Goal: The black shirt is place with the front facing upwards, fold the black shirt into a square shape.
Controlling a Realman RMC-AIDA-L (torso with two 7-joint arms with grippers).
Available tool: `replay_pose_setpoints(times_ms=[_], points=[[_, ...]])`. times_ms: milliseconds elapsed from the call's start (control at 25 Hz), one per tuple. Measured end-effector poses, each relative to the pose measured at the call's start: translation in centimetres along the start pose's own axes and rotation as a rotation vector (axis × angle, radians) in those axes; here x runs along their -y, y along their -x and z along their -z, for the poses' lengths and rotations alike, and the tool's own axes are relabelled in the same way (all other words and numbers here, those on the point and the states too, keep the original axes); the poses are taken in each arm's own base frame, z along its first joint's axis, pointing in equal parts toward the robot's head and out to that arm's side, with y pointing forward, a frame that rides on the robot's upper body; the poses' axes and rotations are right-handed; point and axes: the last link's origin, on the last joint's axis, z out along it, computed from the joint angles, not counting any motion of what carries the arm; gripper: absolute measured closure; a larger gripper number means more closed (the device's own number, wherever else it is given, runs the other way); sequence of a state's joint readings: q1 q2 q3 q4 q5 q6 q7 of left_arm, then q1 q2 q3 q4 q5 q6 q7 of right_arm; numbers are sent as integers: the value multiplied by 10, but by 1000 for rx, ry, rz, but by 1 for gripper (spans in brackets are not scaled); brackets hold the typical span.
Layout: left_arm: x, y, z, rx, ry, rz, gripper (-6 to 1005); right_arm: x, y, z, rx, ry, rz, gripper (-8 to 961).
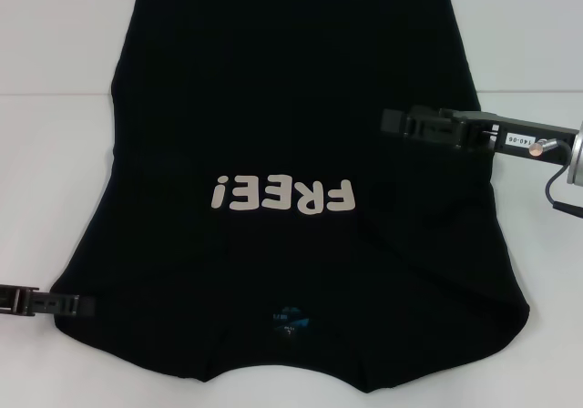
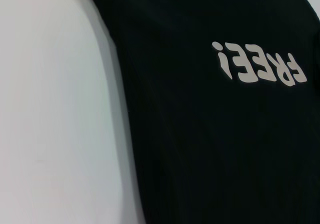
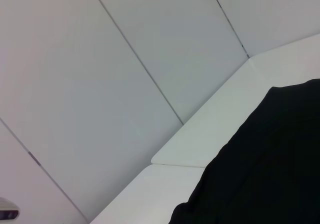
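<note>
- Shirt position: the black shirt (image 1: 291,180) lies flat on the white table (image 1: 55,153), front up, with the pale "FREE!" lettering (image 1: 282,194) reading upside down from the head view and the small bluish neck label (image 1: 291,320) at the near edge, so its long axis runs from the robot outward (collar near, hem far)
- Sleeves look already tucked in, leaving a long panel with roughly straight sides
- Left gripper (image 1: 77,305) sits low at the near left corner, right at the shirt's edge; black on black, I cannot tell whether its fingers are parted or pinching cloth
- Right gripper (image 1: 401,121) reaches in from the right, over the shirt's right side about halfway along; its state I cannot tell either
- Judgement: the left arm is nearer the collar end, so a lengthwise fold would probably carry that near edge away toward the hem
</note>
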State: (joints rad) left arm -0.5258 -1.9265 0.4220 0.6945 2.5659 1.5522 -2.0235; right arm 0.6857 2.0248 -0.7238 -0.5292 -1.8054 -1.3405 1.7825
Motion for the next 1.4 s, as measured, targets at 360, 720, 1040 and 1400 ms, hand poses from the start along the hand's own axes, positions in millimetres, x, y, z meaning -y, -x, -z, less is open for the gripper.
replay_pose_setpoints(times_ms=[360,720,1040,1400], points=[[2,-2,4,-1,-11,-4,87,1,1,1,9,-2,-3,6],[1,1,3,36,-12,-17,88,1,2,1,12,-3,-4,6],[-3,-1,-1,58,0,-36,88,0,3,1,14,-1,-3,7],[-4,-6,-1,49,-4,-44,109,1,3,2,20,-3,-7,6]])
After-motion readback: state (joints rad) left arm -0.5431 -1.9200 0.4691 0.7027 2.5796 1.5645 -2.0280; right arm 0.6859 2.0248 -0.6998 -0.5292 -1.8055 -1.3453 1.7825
